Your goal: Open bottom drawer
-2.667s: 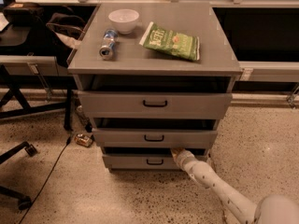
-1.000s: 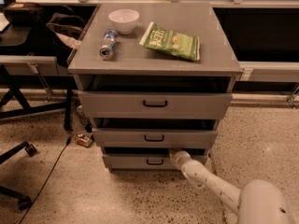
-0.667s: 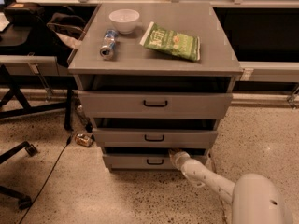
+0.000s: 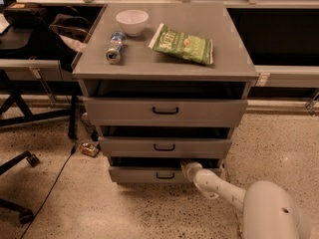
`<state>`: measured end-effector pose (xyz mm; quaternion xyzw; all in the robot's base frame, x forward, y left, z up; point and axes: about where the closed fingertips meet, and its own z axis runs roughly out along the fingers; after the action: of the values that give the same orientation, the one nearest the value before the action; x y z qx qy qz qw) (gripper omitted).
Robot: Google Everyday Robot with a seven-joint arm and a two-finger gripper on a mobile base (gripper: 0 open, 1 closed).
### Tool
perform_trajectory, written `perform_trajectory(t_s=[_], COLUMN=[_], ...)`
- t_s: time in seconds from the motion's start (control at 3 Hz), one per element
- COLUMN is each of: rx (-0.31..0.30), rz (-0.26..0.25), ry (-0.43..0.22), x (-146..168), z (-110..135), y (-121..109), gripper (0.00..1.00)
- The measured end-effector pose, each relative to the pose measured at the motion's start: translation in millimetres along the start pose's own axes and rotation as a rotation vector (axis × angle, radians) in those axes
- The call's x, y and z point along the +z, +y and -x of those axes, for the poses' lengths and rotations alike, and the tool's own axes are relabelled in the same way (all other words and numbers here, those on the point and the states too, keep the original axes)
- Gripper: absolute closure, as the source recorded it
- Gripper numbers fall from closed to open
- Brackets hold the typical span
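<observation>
The bottom drawer [image 4: 144,175] is the lowest, shortest grey front of the grey cabinet [image 4: 164,63], with a small black bar handle [image 4: 165,176]. A dark gap shows above its top edge. My gripper [image 4: 187,167] is at the drawer's top edge, just right of the handle, at the end of my white arm [image 4: 224,190], which reaches in from the lower right. The gripper's tip sits against the gap above the drawer front.
Above are the middle drawer [image 4: 164,147] and the top drawer [image 4: 164,111]. On the cabinet top lie a white bowl [image 4: 132,21], a can [image 4: 115,47] on its side and a green chip bag [image 4: 183,44]. A chair base [image 4: 20,188] and a cable [image 4: 50,188] are on the floor at left.
My arm has moved down a little at the bottom drawer's top edge, and its elbow has come further into view at the lower right. The bottom drawer has come out slightly; the other drawers look unchanged.
</observation>
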<state>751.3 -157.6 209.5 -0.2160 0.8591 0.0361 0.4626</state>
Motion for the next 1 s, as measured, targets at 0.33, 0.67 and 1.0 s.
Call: perform_trajectory(t_s=[0.33,0.67,1.0], rx=[-0.011,-0.017,-0.017], rz=[0.011,0.026,0.027], ry=[0.025,0.077,0.078], x=[1,-3,-5], z=[-2,-14,-13], y=[1,-2,-2], gripper=[1.0,1.0,1.0])
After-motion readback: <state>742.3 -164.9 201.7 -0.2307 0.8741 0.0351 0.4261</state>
